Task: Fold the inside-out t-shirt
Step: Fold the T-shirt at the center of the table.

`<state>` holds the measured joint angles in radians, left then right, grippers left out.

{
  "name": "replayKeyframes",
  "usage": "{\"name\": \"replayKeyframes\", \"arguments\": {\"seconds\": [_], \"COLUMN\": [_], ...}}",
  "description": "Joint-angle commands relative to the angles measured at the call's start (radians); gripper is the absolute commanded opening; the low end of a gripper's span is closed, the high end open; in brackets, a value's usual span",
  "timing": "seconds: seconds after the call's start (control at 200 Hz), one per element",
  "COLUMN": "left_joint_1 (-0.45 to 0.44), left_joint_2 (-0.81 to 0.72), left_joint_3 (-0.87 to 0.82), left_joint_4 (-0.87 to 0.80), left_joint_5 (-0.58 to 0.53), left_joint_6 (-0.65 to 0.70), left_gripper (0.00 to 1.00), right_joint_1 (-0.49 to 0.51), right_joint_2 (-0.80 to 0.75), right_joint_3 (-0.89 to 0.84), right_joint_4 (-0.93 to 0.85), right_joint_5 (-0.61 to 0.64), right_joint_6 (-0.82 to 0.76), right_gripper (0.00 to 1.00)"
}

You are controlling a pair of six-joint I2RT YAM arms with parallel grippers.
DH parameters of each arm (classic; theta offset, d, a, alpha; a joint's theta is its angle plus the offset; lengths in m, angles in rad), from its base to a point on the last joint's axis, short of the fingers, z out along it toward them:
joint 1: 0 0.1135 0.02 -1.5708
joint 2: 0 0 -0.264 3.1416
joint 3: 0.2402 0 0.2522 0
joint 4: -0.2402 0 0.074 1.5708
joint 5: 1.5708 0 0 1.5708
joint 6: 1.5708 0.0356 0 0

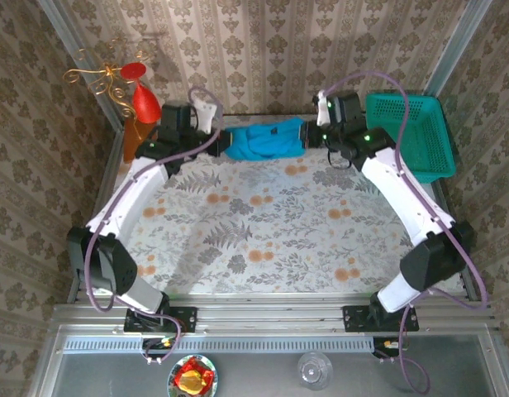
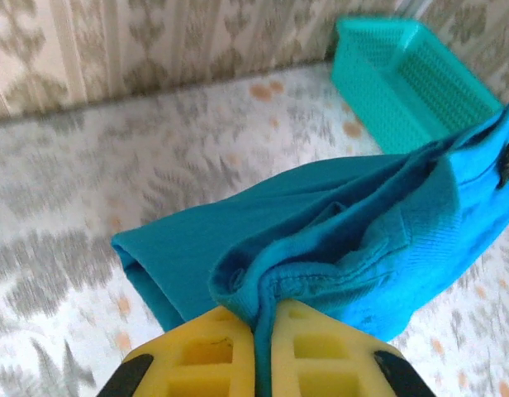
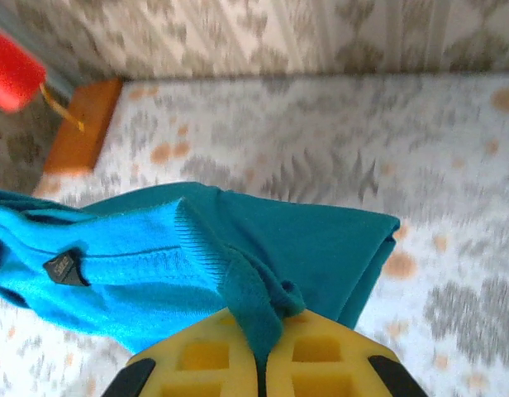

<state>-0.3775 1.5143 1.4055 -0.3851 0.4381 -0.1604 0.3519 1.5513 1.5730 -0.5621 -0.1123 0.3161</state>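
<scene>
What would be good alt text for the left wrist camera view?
The shut left gripper pinches an edge of the teal-blue t-shirt, bunched over a floral-patterned table. A green mesh basket sits at upper right, near the wall.

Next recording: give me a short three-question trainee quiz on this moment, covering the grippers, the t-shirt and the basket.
1. True or false: the left gripper is shut on the plain teal-blue soft cloth t-shirt.
2. Where does the rigid green mesh plastic basket stand? A) at the far right corner of the floral-patterned table; B) at its near left corner; C) on top of the t-shirt.
3. Fill in: the right gripper is pinching the ___.

Key: 1 true; 2 A; 3 t-shirt.
</scene>
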Motion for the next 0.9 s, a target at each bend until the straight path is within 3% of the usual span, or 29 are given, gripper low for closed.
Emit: {"name": "replayKeyframes", "arguments": {"seconds": [0.0,0.205,0.39,0.62,0.895], "left_joint_1": [-0.039,-0.190,-0.215,-0.203,-0.168], "left_joint_2": [-0.098,-0.284,-0.379,-0.219,-0.006], "left_joint_3": [-0.197,-0.463,-0.501,-0.407,-0.276], "left_joint_4": [0.028,0.027,-0.046,-0.063,-0.062], "left_joint_5": [0.011,-0.095,-0.152,-0.127,-0.144], "left_joint_6": [-0.013,-0.118,-0.129,-0.067,0.006], "left_gripper": [0.00,0.00,0.00,0.00,0.00], "right_joint_1": [0.035,0.136,0.206,0.200,0.119], "right_joint_2": [-0.122,-0.333,-0.407,-0.349,-0.188], "right_joint_3": [-0.181,-0.490,-0.589,-0.602,-0.601], "right_joint_4": [0.009,0.021,0.020,0.003,0.020], "right_joint_5": [-0.016,-0.054,-0.048,0.053,0.059], "right_joint_6": [0.007,0.148,0.239,0.300,0.362], "right_gripper": [0.00,0.00,0.00,0.00,0.00]}}
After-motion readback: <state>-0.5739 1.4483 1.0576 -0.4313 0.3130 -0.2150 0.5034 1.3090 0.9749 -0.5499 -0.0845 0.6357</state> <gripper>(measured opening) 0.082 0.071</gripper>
